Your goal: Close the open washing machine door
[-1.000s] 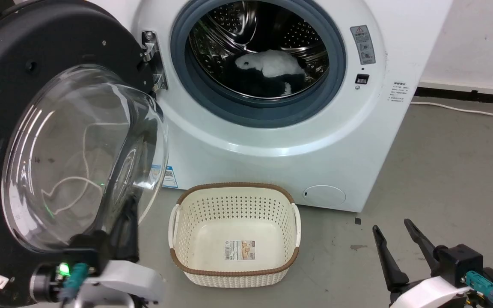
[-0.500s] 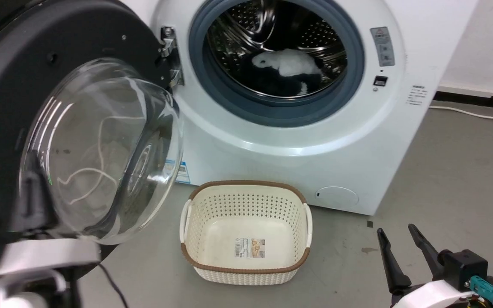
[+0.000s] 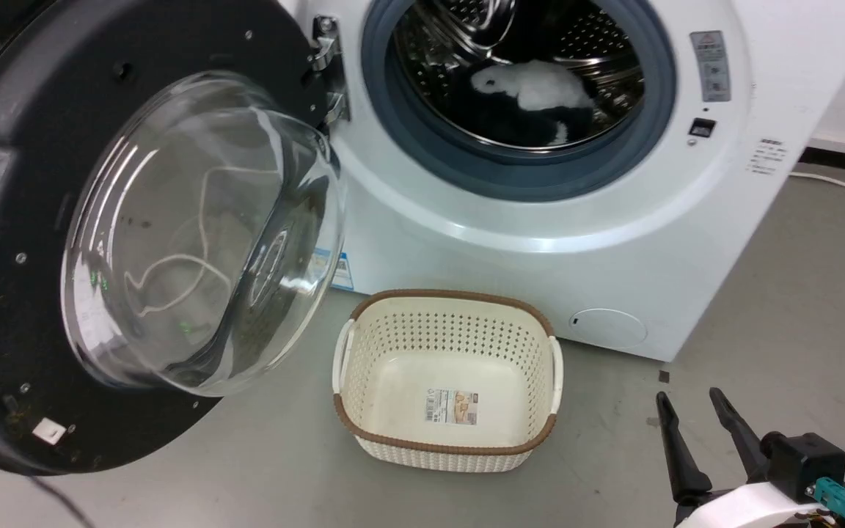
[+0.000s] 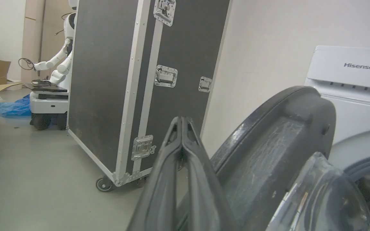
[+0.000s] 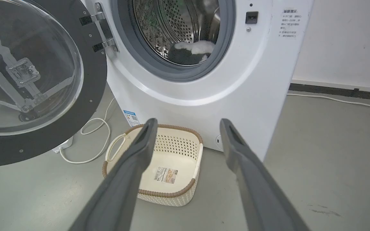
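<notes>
The washing machine door (image 3: 151, 235) stands swung wide on its hinge (image 3: 327, 66), left of the washing machine (image 3: 540, 242) drum opening. The left end effector (image 4: 182, 123) sits behind the door's black outer face, so the door lies between it and the drum. This arm is by far the nearer. Its fingers are pressed together and grip nothing; whether they touch the rim I cannot tell. The right end effector (image 3: 688, 396) hangs low over the floor, well apart, fingers spread and empty. A sideways push toward the machine looks due.
</notes>
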Controlling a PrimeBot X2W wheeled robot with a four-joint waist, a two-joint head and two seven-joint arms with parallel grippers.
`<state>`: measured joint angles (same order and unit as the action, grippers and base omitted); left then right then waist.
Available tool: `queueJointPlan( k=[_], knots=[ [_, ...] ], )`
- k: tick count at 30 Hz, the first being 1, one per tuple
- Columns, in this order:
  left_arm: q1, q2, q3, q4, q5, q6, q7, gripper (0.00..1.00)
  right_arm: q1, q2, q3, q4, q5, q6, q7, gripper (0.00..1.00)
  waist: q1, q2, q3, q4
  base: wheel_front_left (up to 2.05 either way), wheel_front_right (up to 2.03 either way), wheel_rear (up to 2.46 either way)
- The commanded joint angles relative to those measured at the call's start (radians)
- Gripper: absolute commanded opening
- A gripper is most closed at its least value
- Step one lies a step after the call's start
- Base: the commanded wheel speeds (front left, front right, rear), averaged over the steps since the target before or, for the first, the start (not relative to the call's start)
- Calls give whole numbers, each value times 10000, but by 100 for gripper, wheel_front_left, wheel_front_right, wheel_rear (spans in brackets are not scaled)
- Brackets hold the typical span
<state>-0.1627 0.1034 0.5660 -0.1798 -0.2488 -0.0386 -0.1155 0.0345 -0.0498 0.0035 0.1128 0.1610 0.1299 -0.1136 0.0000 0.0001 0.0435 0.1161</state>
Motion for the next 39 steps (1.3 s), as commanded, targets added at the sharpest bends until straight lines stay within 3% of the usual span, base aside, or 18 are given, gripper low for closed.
queueJointPlan(
  k=[1,8,12,18,28,34,39],
  knots=[
    [-84,192,280,210,-112,-89,-85,0,-138,-2,-35,79,145,4,-111,100,0,-1,56,84,0,0,0],
    [139,1499,113,1882,125,-238,653,0,-231,-2,-124,249,260,4,-257,100,0,-1,241,326,0,0,0],
    [341,2234,-595,2662,62,-316,1517,0,-327,-3,-124,343,344,4,-340,100,0,-1,358,398,0,0,0],
    [725,3184,-1997,2910,-1018,-387,2161,0,-381,-3,-133,524,541,5,-466,100,0,-1,454,472,0,0,0],
    [1784,4397,-4144,1828,-4248,-497,2735,0,-370,-3,-301,798,869,5,-674,100,0,-1,391,529,0,0,0],
    [1863,4834,-5839,643,-5209,-563,2822,0,-457,-3,-568,946,961,6,-800,100,0,-1,414,470,0,0,0],
    [1091,4723,-7783,-244,-5638,-640,2975,0,-603,-4,-774,1148,1128,6,-946,100,0,-1,573,62,0,0,0]
  ],
)
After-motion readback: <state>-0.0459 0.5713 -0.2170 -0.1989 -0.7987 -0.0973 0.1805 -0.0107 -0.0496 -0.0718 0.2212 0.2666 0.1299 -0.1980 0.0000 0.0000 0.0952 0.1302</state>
